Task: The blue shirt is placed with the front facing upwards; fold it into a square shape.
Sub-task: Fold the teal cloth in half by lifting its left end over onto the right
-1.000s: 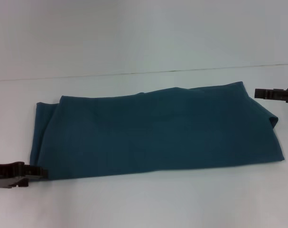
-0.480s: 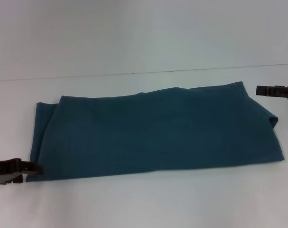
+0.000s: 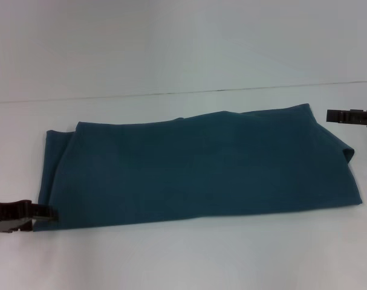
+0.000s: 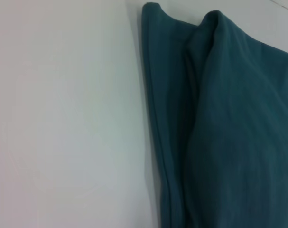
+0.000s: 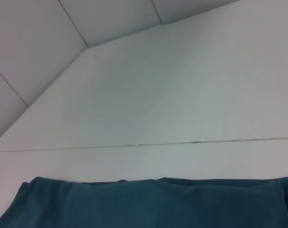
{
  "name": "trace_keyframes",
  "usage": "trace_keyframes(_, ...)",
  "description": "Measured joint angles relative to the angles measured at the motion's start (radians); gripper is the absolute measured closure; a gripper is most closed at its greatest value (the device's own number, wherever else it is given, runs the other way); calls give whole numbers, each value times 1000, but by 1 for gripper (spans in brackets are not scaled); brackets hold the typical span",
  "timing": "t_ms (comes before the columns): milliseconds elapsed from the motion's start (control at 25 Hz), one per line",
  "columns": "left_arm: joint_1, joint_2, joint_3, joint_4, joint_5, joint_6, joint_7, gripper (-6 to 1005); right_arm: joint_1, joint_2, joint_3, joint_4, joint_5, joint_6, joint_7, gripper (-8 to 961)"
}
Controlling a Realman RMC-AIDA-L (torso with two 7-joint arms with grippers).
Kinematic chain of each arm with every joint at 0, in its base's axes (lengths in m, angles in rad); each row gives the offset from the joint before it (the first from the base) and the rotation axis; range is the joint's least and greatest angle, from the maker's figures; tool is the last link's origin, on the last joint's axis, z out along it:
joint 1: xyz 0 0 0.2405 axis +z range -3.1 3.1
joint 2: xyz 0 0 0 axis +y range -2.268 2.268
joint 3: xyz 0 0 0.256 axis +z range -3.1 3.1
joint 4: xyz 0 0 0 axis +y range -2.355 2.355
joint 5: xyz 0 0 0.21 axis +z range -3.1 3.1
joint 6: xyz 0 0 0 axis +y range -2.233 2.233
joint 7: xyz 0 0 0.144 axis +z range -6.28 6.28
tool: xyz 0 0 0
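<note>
The blue shirt lies on the white table as a long folded band running left to right, with no lettering showing. My left gripper sits low at the left, its tip at the shirt's near-left corner. My right gripper hovers just off the far-right corner, apart from the cloth. The left wrist view shows the layered folded edge of the shirt close up. In the right wrist view the shirt's far edge lies low, with bare table beyond it.
The white table spreads out around the shirt on every side. A thin seam line crosses the surface behind the shirt. Nothing else stands on the table.
My left gripper has drawn back to the left by a small amount and sits slightly farther from me. The right gripper has risen a little. The shirt has not moved.
</note>
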Motion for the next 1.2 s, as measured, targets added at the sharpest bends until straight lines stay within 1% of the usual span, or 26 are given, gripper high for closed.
trace_keyframes(520, 3, 0, 1, -2, 8, -11, 2, 330, -4, 1, 0, 0, 0, -1, 0, 37)
trace_keyframes(680, 4, -3, 2, -5, 9, -11, 4, 331, -4, 0, 0, 0, 0, -2, 0, 37)
trace_keyframes(1200, -17, -7, 27, -14, 2, -10, 6, 333, -4, -1, 0, 0, 0, -6, 0, 36)
